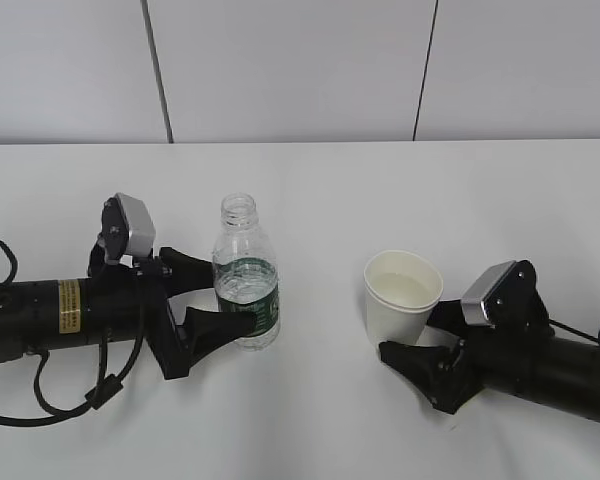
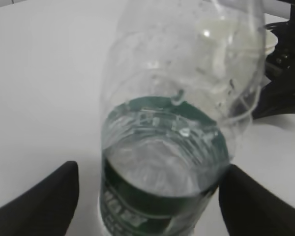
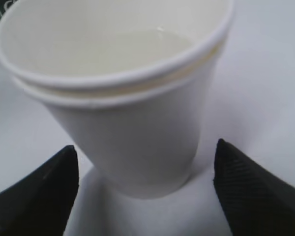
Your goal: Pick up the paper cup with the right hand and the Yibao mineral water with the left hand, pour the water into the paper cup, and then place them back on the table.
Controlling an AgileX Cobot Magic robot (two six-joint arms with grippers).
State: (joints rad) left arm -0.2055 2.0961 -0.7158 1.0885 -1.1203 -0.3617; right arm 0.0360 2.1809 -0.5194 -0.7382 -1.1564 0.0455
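The Yibao mineral water bottle (image 1: 247, 285) (image 2: 167, 162) stands upright and uncapped on the white table (image 1: 320, 200), with water up to about its green label. My left gripper (image 1: 232, 294) (image 2: 151, 169) straddles its lower body and is open. One finger stands clear of the bottle and the other is at its side. The paper cup (image 1: 403, 295) (image 3: 132, 113) stands on the table to the right with water (image 3: 113, 49) in it. My right gripper (image 1: 410, 335) (image 3: 144, 147) is open around its base, with a gap on each side.
The table's far edge (image 1: 300, 142) meets a grey panelled wall (image 1: 280, 60). Loose black cables (image 1: 40, 400) hang off the left arm near the front left. Bare tabletop lies between bottle and cup.
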